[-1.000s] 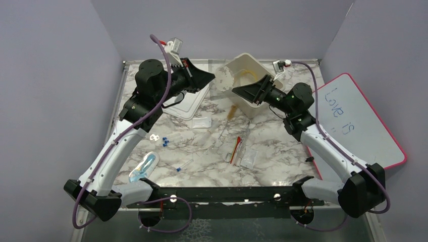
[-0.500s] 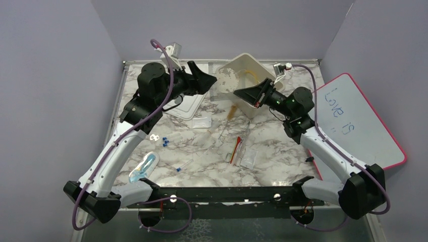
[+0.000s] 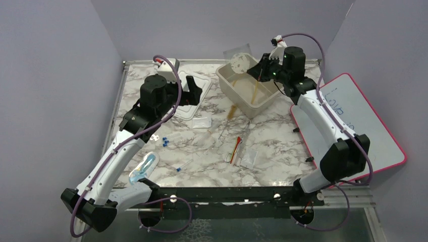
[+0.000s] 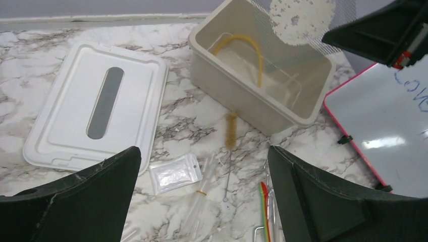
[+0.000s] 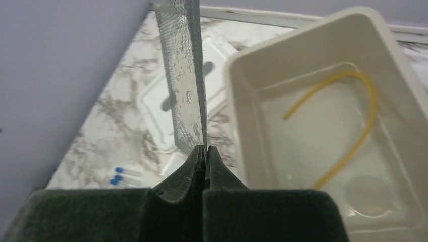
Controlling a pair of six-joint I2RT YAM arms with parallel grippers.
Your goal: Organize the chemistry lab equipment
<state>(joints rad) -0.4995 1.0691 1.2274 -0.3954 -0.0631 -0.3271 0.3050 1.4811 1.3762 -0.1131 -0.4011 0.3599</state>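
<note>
Both jaws of the right gripper [image 5: 204,151] are pinched together on one edge of a wire mesh square [image 5: 184,75], holding it upright over the rim of the bin [image 3: 229,86] at the tabletop's far edge, while the left gripper [image 4: 204,150] hangs wide apart; so slim a hold may let the mesh twist and drop outside.

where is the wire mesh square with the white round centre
Top view, far side right of centre: the wire mesh square with the white round centre hangs above the cream plastic bin, pinched in the shut jaws of the right gripper.
</note>
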